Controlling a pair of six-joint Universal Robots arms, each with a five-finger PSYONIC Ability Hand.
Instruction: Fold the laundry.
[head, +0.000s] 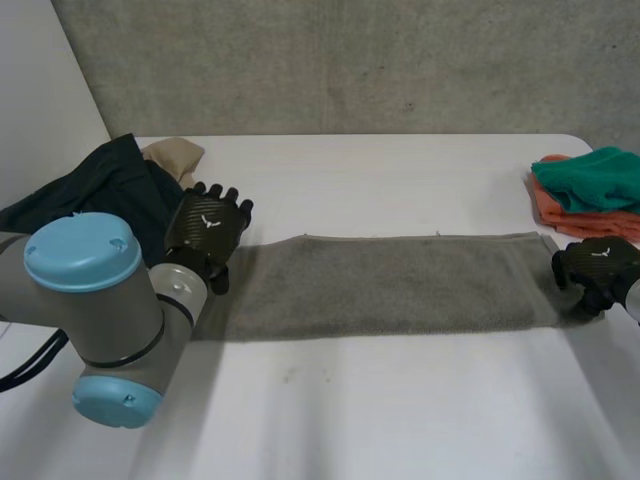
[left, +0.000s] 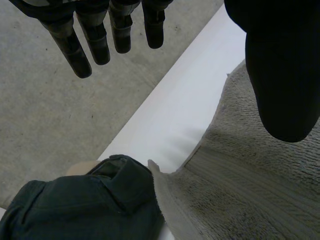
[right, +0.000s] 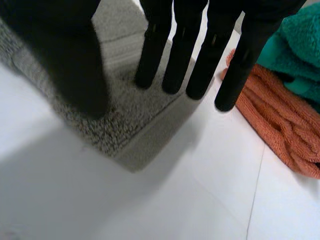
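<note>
A grey towel (head: 390, 285) lies folded into a long strip across the middle of the white table (head: 400, 410). My left hand (head: 207, 230) hovers over its left end with straight fingers (left: 80, 50) spread away from the thumb (left: 282, 75), and nothing is held. The towel's end (left: 240, 190) lies below the thumb, one corner turned up. My right hand (head: 598, 265) is at the strip's right end. Its fingers (right: 192, 60) are half curled above the towel's corner (right: 125, 115), apart from the thumb, gripping nothing.
A dark green garment (head: 110, 185) (left: 85, 205) lies heaped at the table's left edge, touching the towel's end, with a beige cloth (head: 175, 155) behind it. A teal cloth (head: 590, 180) (right: 300, 55) rests on an orange towel (head: 580, 215) (right: 280, 130) at far right.
</note>
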